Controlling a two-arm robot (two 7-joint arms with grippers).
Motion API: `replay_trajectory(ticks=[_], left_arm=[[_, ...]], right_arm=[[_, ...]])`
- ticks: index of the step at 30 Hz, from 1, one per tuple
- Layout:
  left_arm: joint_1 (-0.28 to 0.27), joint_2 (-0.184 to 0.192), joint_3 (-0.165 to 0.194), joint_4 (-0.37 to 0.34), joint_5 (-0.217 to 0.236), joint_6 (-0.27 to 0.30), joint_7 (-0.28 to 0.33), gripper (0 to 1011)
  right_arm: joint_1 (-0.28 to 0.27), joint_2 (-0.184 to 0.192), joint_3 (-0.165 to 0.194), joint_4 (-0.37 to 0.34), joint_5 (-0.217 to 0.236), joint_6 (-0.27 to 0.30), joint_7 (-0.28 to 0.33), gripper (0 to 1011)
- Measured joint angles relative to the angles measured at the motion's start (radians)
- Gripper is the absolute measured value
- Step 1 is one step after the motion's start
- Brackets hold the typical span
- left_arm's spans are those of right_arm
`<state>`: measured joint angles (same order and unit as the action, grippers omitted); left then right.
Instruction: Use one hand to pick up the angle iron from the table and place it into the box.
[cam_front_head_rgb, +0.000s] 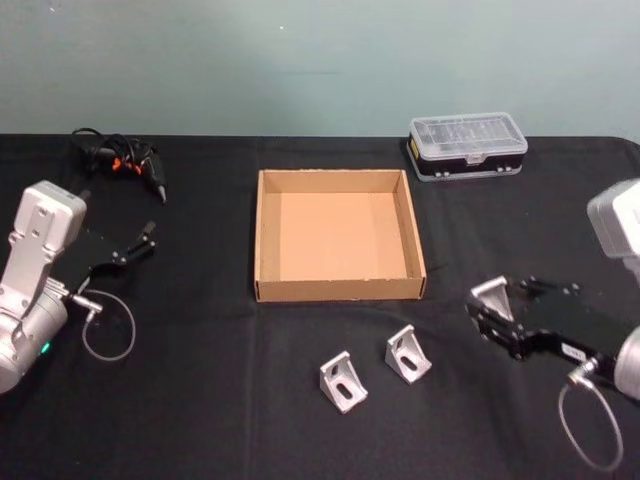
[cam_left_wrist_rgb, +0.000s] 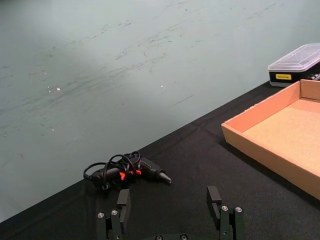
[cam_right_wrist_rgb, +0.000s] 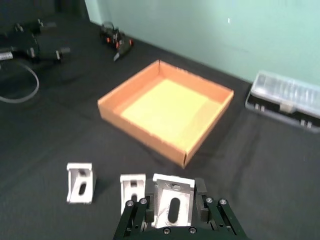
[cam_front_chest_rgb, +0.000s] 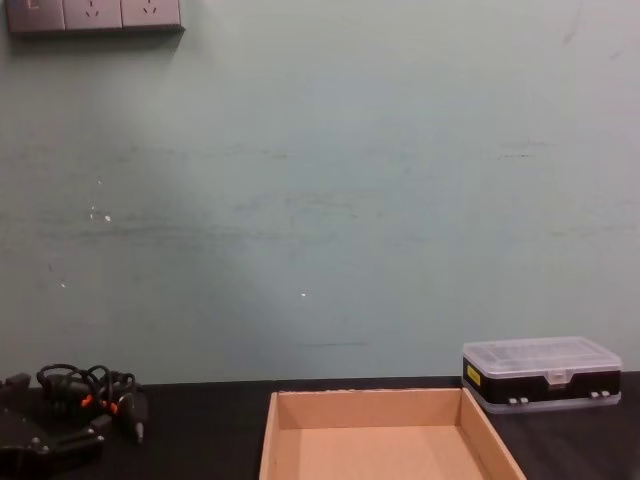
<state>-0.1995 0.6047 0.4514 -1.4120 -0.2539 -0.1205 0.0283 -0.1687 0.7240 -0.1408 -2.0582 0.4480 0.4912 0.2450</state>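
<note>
While carrying toward the box (cam_front_head_rgb: 340, 289), judging it best to be clearing the right wall, centring over the bare floor, and lowering before releasing. Clamping the angle iron (cam_front_head_rgb: 493, 296) in the right end effector (cam_front_head_rgb: 490, 305), fingers narrowly apart on the bracket, just right of the box. Idling far left with the left end effector (cam_front_head_rgb: 140, 243) spread open. Leaving a second angle iron (cam_front_head_rgb: 343, 381) and a third angle iron (cam_front_head_rgb: 408, 353) on the worktop (cam_front_head_rgb: 200, 400).

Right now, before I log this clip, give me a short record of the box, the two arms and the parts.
box: empty
right pincer: shut on held angle iron, right of box
left pincer: open, idle, at left of table
loose angle irons: two, on table in front of box
</note>
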Motion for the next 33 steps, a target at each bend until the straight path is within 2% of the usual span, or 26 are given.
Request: replay_trajectory(ticks=[6,10,13,18,21,22,24,33], left_arm=[[0.000,0.000,0.000,0.000,0.000,0.000,0.000,1000],[0.000,0.000,0.000,0.000,0.000,0.000,0.000,1000],[0.000,0.000,0.000,0.000,0.000,0.000,0.000,1000],[0.000,0.000,0.000,0.000,0.000,0.000,0.000,1000],[0.000,0.000,0.000,0.000,0.000,0.000,0.000,1000],[0.000,0.000,0.000,0.000,0.000,0.000,0.000,1000],[0.000,0.000,0.000,0.000,0.000,0.000,0.000,1000],[0.000,0.000,0.000,0.000,0.000,0.000,0.000,1000]], right_arm=[[0.086,-0.046,-0.046,0.017,-0.037,-0.004,0.000,469],[0.164,-0.093,-0.092,0.066,-0.068,-0.013,0.001,469],[0.204,-0.113,-0.114,0.098,-0.084,-0.017,0.007,469],[0.334,-0.155,-0.187,0.225,-0.126,-0.035,0.072,469],[0.362,-0.165,-0.202,0.255,-0.134,-0.037,0.085,469],[0.403,-0.183,-0.222,0.304,-0.147,-0.040,0.103,469],[0.437,-0.200,-0.239,0.348,-0.157,-0.042,0.116,469],[0.547,-0.258,-0.294,0.513,-0.192,-0.049,0.158,469]])
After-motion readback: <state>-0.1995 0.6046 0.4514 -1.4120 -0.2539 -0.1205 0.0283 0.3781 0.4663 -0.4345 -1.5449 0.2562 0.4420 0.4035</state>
